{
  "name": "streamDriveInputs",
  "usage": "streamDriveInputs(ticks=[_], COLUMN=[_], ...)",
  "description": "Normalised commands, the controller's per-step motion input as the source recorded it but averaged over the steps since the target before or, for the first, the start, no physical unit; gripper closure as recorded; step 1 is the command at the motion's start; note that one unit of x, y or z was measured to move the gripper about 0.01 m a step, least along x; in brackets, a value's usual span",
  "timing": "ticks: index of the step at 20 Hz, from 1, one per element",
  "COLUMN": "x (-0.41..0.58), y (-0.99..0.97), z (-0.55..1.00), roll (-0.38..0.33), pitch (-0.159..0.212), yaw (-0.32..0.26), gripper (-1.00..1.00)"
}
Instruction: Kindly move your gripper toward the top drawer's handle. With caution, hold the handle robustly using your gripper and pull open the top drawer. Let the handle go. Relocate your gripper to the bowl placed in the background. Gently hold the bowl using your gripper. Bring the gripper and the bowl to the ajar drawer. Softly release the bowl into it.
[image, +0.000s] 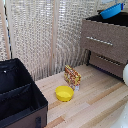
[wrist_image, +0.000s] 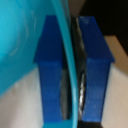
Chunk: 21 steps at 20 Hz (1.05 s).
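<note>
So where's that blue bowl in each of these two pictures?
Exterior view: the bowl sits tilted at the top near the exterior view's right edge, above the brown dresser.
Wrist view: the bowl's wall fills one side, and its thin rim runs between the end effector's blue fingers.
Shared landmark: the bowl itself; the end effector's blue fingertip is seen at its rim in the exterior view.

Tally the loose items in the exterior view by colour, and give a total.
Blue: 1, bowl above the dresser
Yellow: 1, bowl on the table
Red-yellow: 1, box
Black: 1, bin
Total: 4
</note>
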Motion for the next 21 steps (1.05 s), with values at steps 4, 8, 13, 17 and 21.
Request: streamDriveInputs(ticks=[4, 8, 13, 17, 21], x=[-0.078, 0.188, 0.239, 0.334, 0.205], y=[-0.01, 0.00, 0.04, 0.27, 0.29], z=[-0.13, 0.14, 0.33, 0.93, 0.59], roll=[0.043, 0.004, 0.006, -0.010, -0.054], pitch=[0.000, 0.017, 0.053, 0.067, 0.100], yaw=[0.003, 0.000, 0.000, -0.017, -0.036], gripper=[-1.00, -1.00, -1.00, -1.00, -1.00])
